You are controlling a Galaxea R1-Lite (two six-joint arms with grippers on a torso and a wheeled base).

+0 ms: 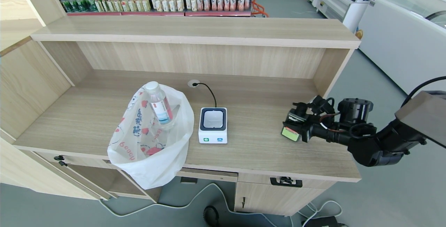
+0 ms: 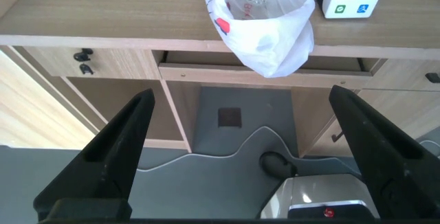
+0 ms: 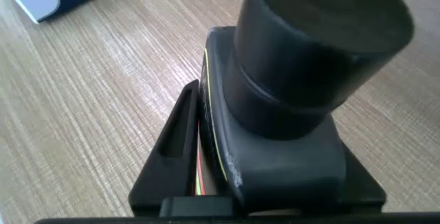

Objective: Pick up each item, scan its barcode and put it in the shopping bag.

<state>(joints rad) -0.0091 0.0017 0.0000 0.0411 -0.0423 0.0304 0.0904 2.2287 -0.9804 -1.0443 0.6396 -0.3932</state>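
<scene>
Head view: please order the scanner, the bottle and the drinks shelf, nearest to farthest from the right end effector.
From the right end effector, closing on a pack:
1. Scanner, on its left, mid counter.
2. Bottle, farther left, in the bag.
3. Drinks shelf, far behind the counter.

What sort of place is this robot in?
Probably a small shop's checkout: shelves of bottled drinks behind, a freezer chest beside, and a scanner and shopping bag on the wooden counter.
</scene>
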